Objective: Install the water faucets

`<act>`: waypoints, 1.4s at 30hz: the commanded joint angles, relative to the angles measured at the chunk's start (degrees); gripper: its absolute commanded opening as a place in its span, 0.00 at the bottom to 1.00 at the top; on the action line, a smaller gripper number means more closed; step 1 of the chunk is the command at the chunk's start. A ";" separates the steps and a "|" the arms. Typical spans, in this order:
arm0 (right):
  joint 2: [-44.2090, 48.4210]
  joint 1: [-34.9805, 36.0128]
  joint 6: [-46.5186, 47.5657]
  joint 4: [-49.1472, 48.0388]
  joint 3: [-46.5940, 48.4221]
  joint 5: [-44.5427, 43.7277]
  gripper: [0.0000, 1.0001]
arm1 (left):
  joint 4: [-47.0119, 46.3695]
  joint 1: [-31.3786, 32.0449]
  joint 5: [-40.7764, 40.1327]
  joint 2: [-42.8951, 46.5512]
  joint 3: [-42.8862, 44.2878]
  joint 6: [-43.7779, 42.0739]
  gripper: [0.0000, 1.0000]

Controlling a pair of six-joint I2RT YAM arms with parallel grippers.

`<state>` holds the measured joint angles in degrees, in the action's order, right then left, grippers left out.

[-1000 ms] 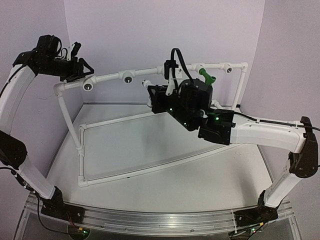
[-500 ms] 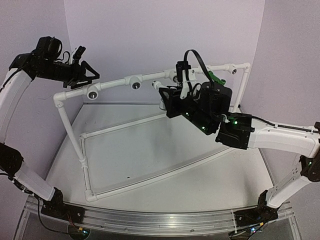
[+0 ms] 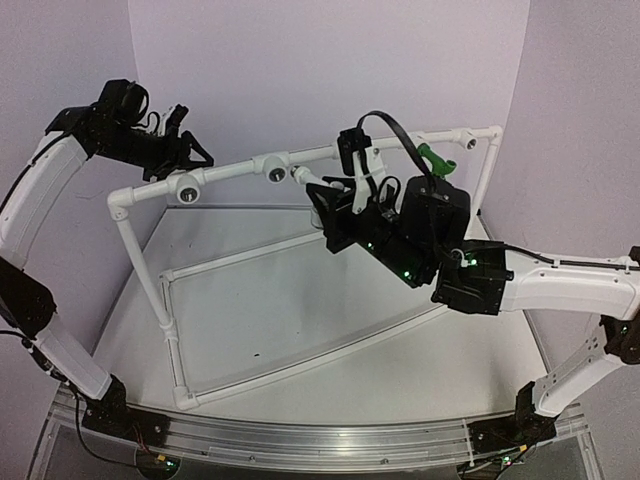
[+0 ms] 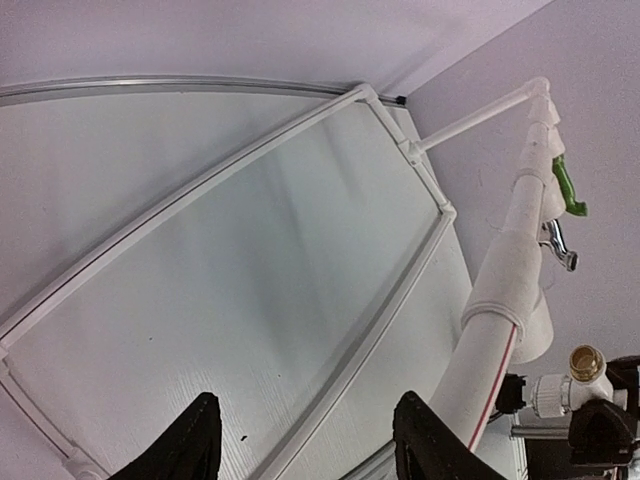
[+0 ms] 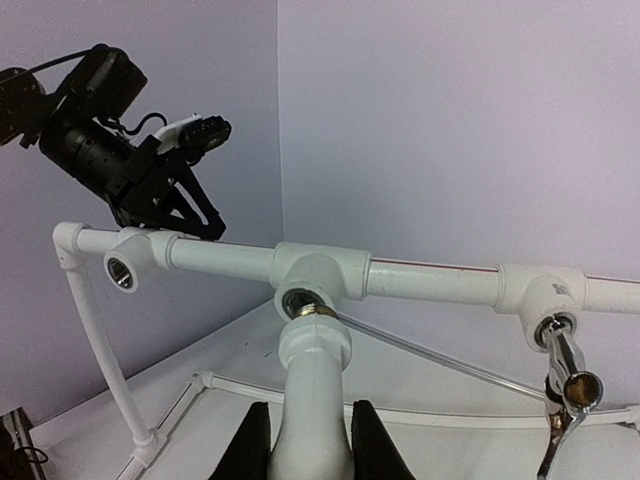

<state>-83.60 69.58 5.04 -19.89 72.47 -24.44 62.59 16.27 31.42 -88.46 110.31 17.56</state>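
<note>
white faucet (image 5: 315,385) clamped in the right gripper (image 5: 312,440), brass end at a socket (image 5: 305,290) on the pipe frame (image 5: 430,280), chrome faucet (image 5: 565,385) and green faucet (image 3: 432,157) fitted further along; left gripper (image 4: 310,445) gapes empty by the frame's corner

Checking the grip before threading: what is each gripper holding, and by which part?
The right gripper clamps the white faucet by its body, behind the brass end. The left gripper is open, holding nothing.

The black left gripper (image 4: 305,448) gapes empty above the white pipe rail's (image 3: 228,171) left end; the black right gripper (image 5: 310,442), under its middle, clamps a white plastic tap (image 5: 314,365).
</note>
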 commanded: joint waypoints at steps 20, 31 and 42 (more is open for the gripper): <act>-4.09 8.10 52.06 2.31 3.46 -16.03 0.00 | 2.60 8.55 11.05 0.91 -1.03 -13.00 0.63; -12.32 9.78 76.03 -7.70 8.42 -28.61 0.00 | 2.56 8.63 11.47 1.53 -4.22 -16.56 0.58; -17.46 9.78 83.60 -15.84 11.51 -29.93 0.00 | 6.37 8.60 12.29 -0.71 -2.75 -20.44 0.46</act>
<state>-100.27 79.17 85.15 -30.02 80.51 -52.49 57.55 23.22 40.49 -87.02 108.41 -1.75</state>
